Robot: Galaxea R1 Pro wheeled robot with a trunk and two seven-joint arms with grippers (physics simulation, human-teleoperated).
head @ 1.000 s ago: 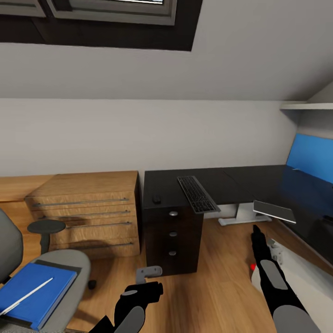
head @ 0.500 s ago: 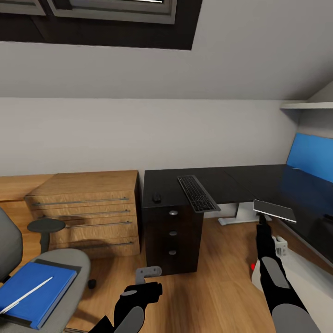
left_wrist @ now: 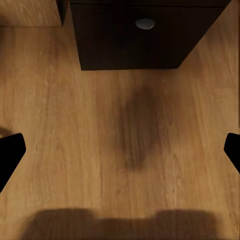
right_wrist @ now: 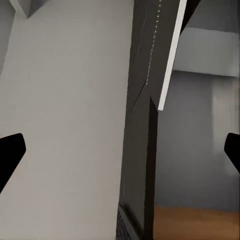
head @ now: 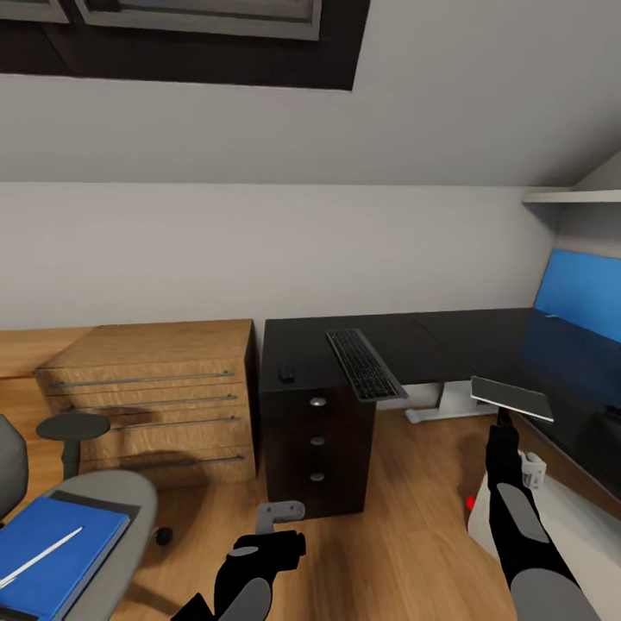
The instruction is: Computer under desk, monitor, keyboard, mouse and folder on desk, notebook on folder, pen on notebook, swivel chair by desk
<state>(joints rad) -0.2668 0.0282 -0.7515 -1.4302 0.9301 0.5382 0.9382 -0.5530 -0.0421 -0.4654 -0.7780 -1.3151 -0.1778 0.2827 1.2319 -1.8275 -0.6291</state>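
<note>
The black desk [head: 431, 338] stands against the wall. The keyboard [head: 365, 363] lies on it, overhanging the front edge, and the small mouse [head: 285, 373] sits to its left. At the lower left is the swivel chair [head: 116, 504]. On its seat lies a blue notebook [head: 52, 561] with the pen [head: 39, 556] across it, and a dark folder [head: 102, 502] shows underneath. My right gripper [head: 501, 423] is open, just below a thin grey plate [head: 511, 397] that juts from the desk's right wing. My left gripper [head: 280, 515] hangs open over the floor. I cannot pick out the monitor or the computer for sure.
A light-wood chest [head: 151, 401] stands left of the desk's black drawer unit [head: 317, 440]. A blue panel [head: 582, 293] stands at the far right. A white box [head: 561, 517] with a red dot lies on the floor at the lower right. Bare wood floor [left_wrist: 120, 125] lies before the drawers.
My right gripper has risen until its tip is just under the grey plate. The camera has shifted a little, sliding the scene left. The left arm has stayed put.
</note>
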